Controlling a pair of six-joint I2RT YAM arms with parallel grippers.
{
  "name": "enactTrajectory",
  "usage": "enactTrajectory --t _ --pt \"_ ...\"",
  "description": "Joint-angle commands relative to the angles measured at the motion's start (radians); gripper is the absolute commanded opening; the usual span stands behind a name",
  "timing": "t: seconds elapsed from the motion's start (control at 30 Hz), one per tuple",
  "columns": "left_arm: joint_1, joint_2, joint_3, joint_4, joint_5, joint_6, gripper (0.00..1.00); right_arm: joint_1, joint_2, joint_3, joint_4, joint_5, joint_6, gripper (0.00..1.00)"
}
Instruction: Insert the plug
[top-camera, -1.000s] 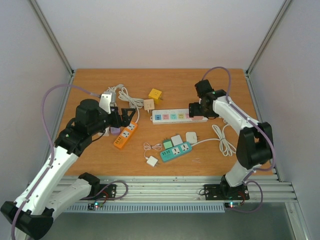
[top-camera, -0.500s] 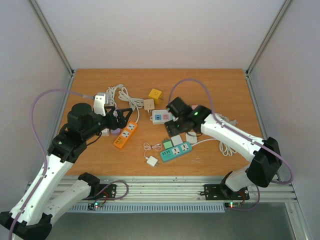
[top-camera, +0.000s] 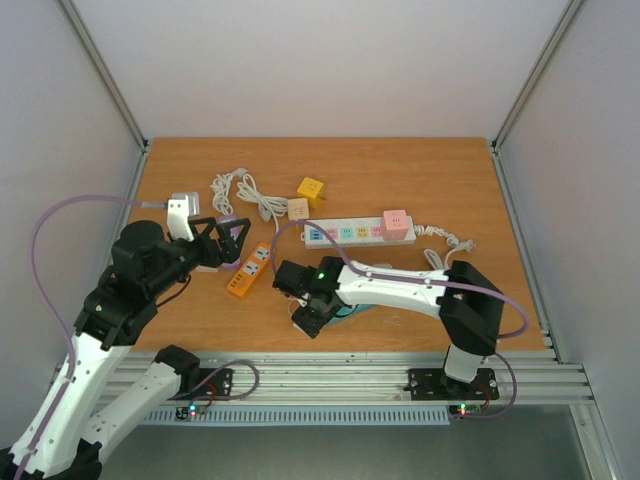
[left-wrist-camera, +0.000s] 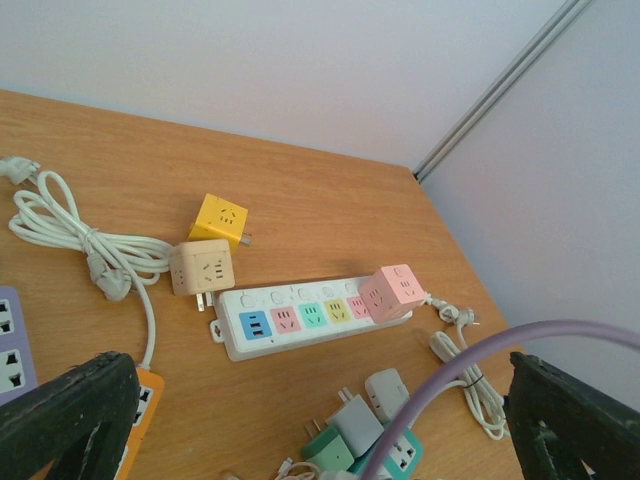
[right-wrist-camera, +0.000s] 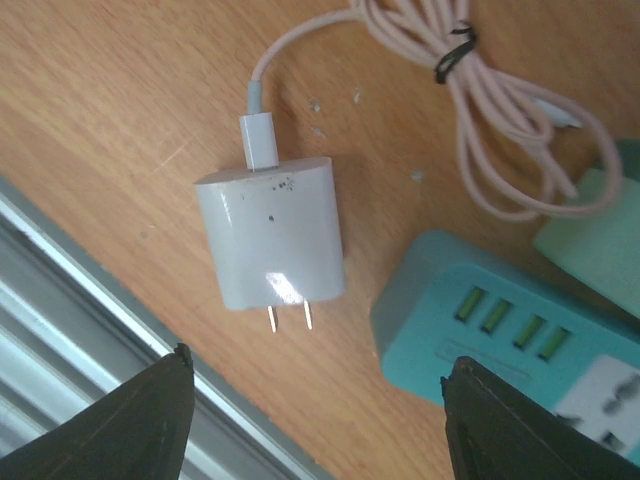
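A white charger plug (right-wrist-camera: 270, 235) lies flat on the wood, its two prongs pointing at my right gripper (right-wrist-camera: 315, 420). A thin pinkish cable (right-wrist-camera: 500, 110) runs from the plug's far end. The right gripper is open, with only bare table between its fingers (right-wrist-camera: 120, 420), and it hovers just short of the prongs. A teal power strip (right-wrist-camera: 500, 320) lies to the plug's right. In the top view the right gripper (top-camera: 308, 316) hangs low near the table's front edge. My left gripper (top-camera: 225, 240) is open and empty, raised over the left side.
A white power strip (top-camera: 345, 232) with coloured sockets carries a pink cube adapter (top-camera: 396, 224) at its right end. A yellow cube (top-camera: 311, 189) and a beige cube (top-camera: 298, 209) sit behind it. An orange strip (top-camera: 250, 270) and coiled white cables (top-camera: 240, 190) lie at left. The metal rail (right-wrist-camera: 60, 330) borders the front.
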Motion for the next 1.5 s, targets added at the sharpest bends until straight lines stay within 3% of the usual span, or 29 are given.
enactTrajectory --t 0.0,0.23,0.43,0.7,0.9,1.1,1.47 --pt "0.006 -0.038 0.038 -0.023 -0.044 -0.018 0.99 0.024 0.082 0.063 -0.007 -0.015 -0.006 0.67" --pt "0.006 -0.073 0.040 -0.054 -0.057 -0.023 0.99 0.030 0.198 0.144 -0.006 -0.006 0.006 0.63" --pt "0.006 -0.088 0.042 -0.071 -0.070 -0.017 0.99 0.030 0.261 0.180 -0.012 -0.014 0.024 0.51" --pt "0.006 -0.084 0.039 -0.075 -0.081 -0.001 0.99 0.030 0.300 0.212 -0.031 -0.015 0.032 0.53" --pt "0.006 -0.075 0.034 -0.072 -0.084 0.007 0.99 0.030 0.310 0.237 -0.041 0.023 0.056 0.41" --pt "0.006 -0.078 0.006 -0.037 -0.073 0.012 0.99 0.030 0.207 0.202 0.036 0.108 0.108 0.40" --pt "0.006 -0.026 -0.081 0.143 0.078 -0.020 0.99 -0.058 -0.172 0.080 0.321 0.273 0.184 0.42"
